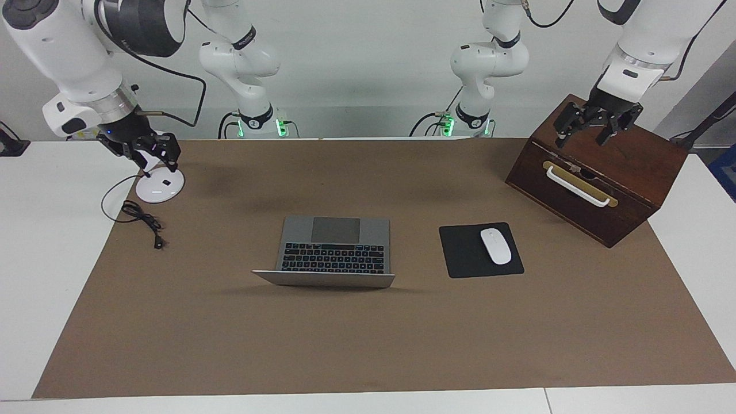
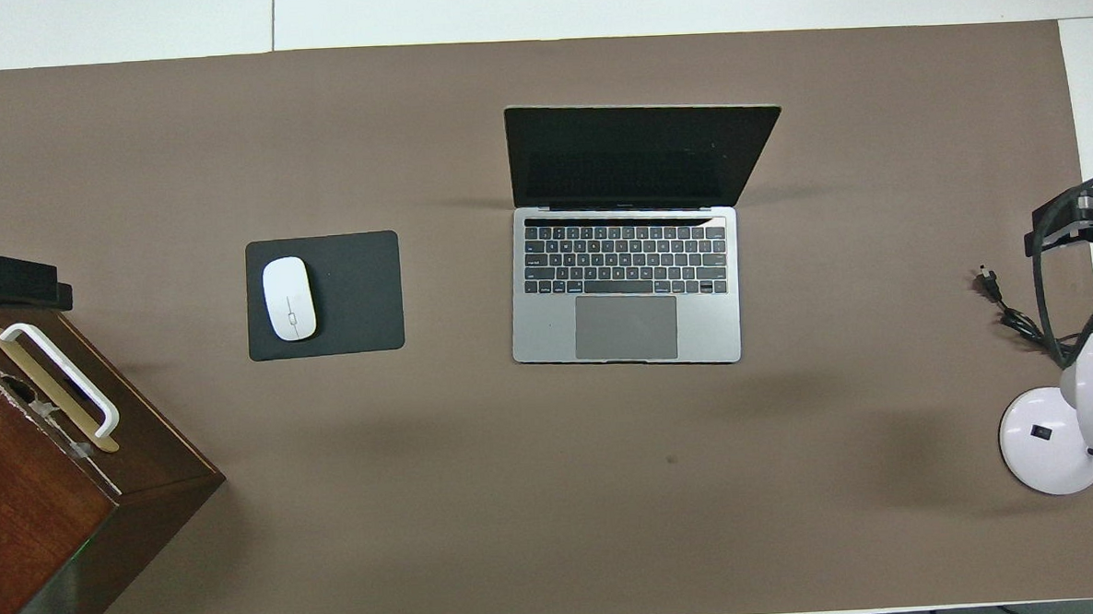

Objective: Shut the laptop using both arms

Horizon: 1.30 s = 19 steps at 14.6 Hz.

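Laptop (image 1: 334,248) open on brown table (image 1: 368,345) mid-way between both arms, beside mouse pad (image 1: 460,253) and mouse (image 1: 495,246). Left gripper (image 1: 598,127) open, hanging over wooden box (image 1: 632,172). Right gripper (image 1: 150,150) over lamp base (image 1: 164,187); partly open; moving or still, cannot tell.

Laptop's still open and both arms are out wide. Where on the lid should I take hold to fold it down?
Catch the laptop lid at its free top edge, one end effector near each corner, coming from above. The lid stands raised, screen toward the robots, hinged along the keyboard, so pressing that edge toward the robots and down probably folds it evenly.
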Motion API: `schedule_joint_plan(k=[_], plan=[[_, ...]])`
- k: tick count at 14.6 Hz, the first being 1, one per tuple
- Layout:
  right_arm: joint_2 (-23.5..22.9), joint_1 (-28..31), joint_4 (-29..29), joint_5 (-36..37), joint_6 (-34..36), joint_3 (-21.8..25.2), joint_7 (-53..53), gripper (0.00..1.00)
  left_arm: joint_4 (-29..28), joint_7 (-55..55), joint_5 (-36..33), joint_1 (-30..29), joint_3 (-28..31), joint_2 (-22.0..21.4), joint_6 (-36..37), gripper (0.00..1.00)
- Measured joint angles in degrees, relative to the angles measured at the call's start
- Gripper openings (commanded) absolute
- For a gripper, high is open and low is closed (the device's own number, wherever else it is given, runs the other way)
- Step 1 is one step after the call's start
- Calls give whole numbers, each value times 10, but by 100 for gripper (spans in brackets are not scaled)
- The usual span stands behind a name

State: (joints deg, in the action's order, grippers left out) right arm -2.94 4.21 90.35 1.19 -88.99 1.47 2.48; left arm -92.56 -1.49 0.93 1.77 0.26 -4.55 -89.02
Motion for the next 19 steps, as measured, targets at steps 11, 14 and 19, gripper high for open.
schedule_joint_plan(k=[11,14,19], plan=[[-111,-1,-109,0,-71,-9,-30,0,-8,0,0,0,0,0,-2,100],[-157,-2,-169,0,-108,-16,-53,0,-8,0,0,0,0,0,-3,100],[-237,-4,-246,0,-191,-47,-54,0,-8,-2,0,0,0,0,-11,0]])
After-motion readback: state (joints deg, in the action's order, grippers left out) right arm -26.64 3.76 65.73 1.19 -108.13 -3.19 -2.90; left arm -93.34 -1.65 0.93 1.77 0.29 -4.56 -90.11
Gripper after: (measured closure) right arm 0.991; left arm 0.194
